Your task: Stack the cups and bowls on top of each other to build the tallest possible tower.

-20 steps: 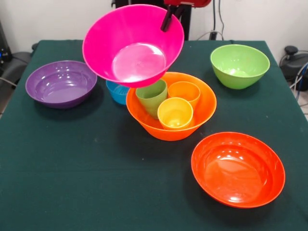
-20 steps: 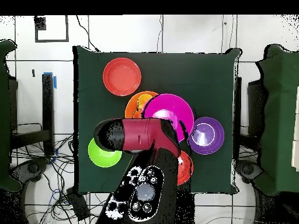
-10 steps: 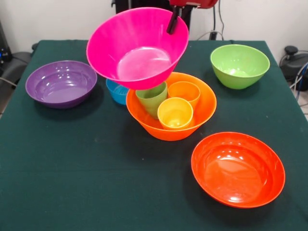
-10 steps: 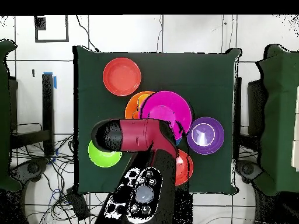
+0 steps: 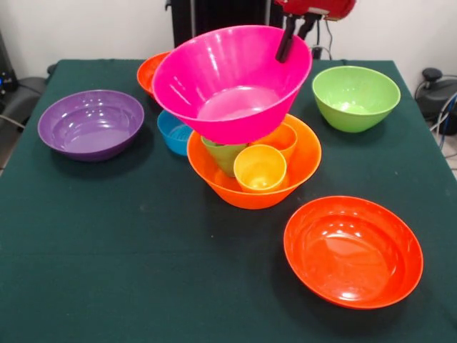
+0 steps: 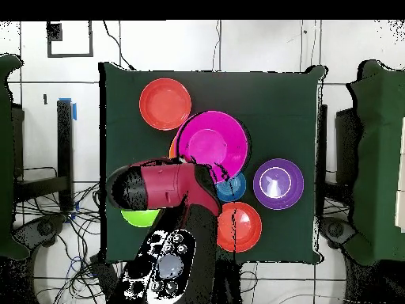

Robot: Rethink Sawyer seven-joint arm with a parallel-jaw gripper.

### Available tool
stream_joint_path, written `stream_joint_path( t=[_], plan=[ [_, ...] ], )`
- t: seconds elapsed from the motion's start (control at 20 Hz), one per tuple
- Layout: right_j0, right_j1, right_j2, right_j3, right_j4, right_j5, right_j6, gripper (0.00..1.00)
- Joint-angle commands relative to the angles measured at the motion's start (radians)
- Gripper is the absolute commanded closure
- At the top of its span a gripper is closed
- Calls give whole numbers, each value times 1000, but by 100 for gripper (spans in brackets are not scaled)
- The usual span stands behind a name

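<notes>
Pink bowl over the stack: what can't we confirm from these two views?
- Front view: pink bowl covers most of the green cup; contact unclear.
- Front view: gripper cut off by top edge.
- Overhead view: arm hides most of the lime bowl; pink bowl hides the cups.

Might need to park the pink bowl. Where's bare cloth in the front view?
Bare: the near strip left of the red-orange bowl, below the purple bowl. Crowded: around the light orange bowl, with the blue bowl beside it and the pink bowl overhead.
</notes>
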Motion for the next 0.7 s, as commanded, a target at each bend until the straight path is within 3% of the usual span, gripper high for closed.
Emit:
stream_joint_path(
  t=[0.05, 0.7],
  plan=[
    [48, 37, 33, 33, -26, -77, 204, 100],
    [96, 79, -17, -4, -80, -63, 213, 100]
  ],
)
